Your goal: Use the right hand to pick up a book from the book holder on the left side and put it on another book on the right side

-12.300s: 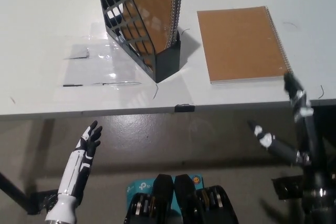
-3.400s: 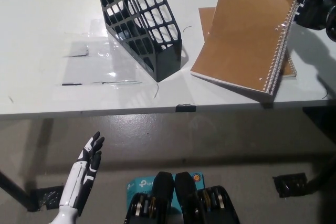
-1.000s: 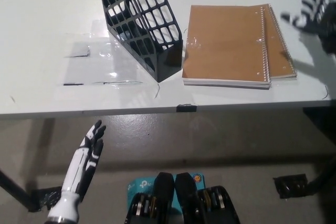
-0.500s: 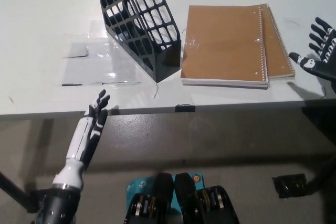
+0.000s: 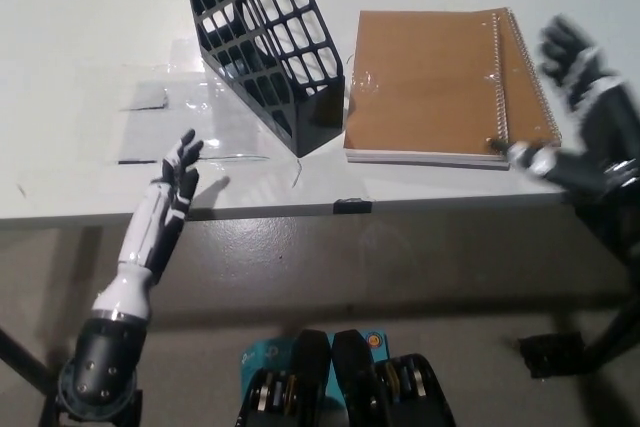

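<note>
On the white tabletop [image 5: 80, 27], a black plastic lattice book holder [image 5: 265, 42] stands left of centre, leaning toward the upper left, with its solid low front end nearest the table's front edge; nothing shows inside its grid walls. Just right of the holder, a brown spiral-bound notebook [image 5: 425, 82] lies flat, cover up, its wire binding along its right side. It rests on top of a second brown spiral-bound notebook [image 5: 532, 97], of which only a narrow strip along the right edge shows, offset slightly to the right. The upper notebook's left edge is close beside the holder's front end; contact cannot be told. The black right hand [image 5: 570, 107] is at the picture's right, motion-blurred, at the right edge of the stacked notebooks, fingers spread apart and gripping nothing; one fingertip lies near the stack's lower right corner. The white left hand [image 5: 178, 172] is raised at the lower left, over the table's front edge, fingers extended and apart, holding nothing. A patch of clear tape or film [image 5: 170, 112] lies on the tabletop left of the holder. A small black clip [image 5: 347, 206] sits on the table's front edge.
</note>
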